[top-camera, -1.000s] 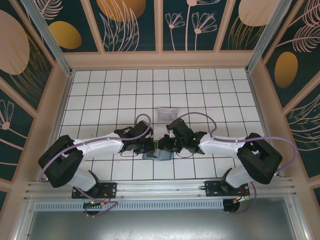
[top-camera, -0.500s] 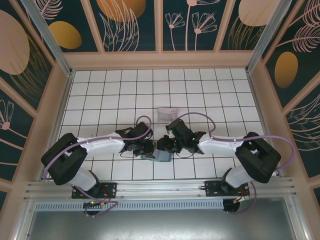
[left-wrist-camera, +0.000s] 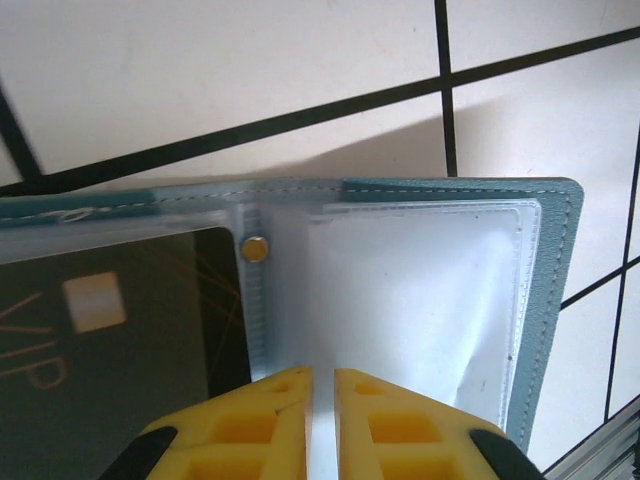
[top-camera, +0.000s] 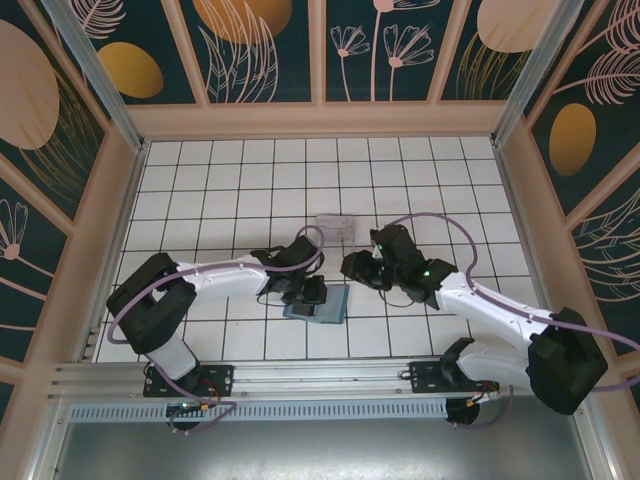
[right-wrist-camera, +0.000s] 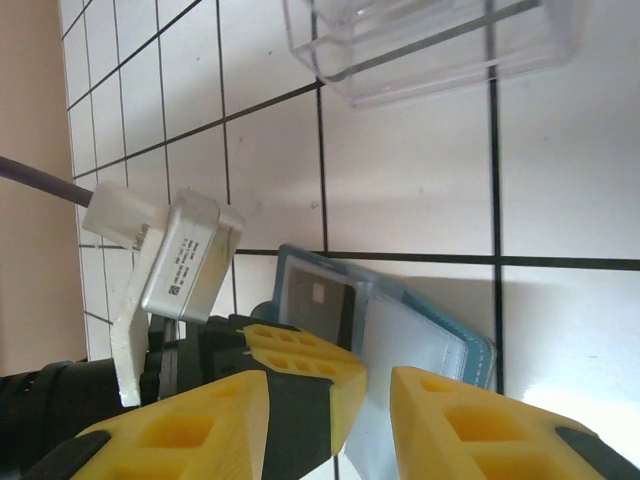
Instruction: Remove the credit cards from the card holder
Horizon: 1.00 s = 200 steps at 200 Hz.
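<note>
Close to the near edge of the tiled tabletop (top-camera: 220, 180), about midway along it, the card holder (top-camera: 318, 306) is lying spread open with its clear sleeves facing up. A dark credit card (left-wrist-camera: 120, 330), showing a chip and pale lettering, is sitting inside the sleeve on one side of the centre stud. The sleeve on the other side is looking empty.

The extraction step is under way but, by my reading, not finished, as at least this one card is waiting in its pocket. The left gripper (left-wrist-camera: 322, 385) is over the middle of the holder. Its jaws are drawn almost together with a thin slit between them, and they appear to be clamping the clear sleeve to steady the wallet.

The right gripper (right-wrist-camera: 375, 400) is hovering above the holder toward the far right, touching nothing, with its jaws standing partly apart and nothing between them. A clear plastic box (top-camera: 335, 228) is resting further toward the far edge.

The next move is probably calling for the right fingers to come down on the card's exposed edge and slide it out while the left is holding the wallet flat.
</note>
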### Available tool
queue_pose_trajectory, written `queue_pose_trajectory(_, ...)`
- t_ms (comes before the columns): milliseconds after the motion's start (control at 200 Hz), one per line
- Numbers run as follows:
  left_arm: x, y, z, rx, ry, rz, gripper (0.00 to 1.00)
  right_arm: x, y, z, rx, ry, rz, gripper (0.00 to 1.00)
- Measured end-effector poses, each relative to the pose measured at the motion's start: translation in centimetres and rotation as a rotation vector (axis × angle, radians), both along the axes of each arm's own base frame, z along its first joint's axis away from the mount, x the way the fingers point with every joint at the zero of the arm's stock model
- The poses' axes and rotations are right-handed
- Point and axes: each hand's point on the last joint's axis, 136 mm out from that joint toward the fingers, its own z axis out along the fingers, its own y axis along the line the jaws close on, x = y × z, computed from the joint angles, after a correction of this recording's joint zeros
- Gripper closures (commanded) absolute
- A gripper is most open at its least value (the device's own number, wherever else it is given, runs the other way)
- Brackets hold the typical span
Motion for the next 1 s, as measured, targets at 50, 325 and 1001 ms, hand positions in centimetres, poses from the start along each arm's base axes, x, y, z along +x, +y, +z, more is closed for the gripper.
queue_pose_trajectory(50,-0.1,-0.4,-0.2,0.002,0.006,-0.010,0.84,0.0,-0.4,-0.1,-0.007,0.003,-0.010,0.62)
queue_pose_trajectory(325,-0.5,-1.6,-1.3,-0.007,0.042,-0.028,0.85,-1.0,-0.9,-1.5,-0.023,0.049,0.004,0.61)
queue_pose_trajectory(1001,4.6,-3.5,0.2,-0.067,-0.056,0.086,0.84,-1.8,-0.4,-1.9,-0.024,0.114,0.042,0.60)
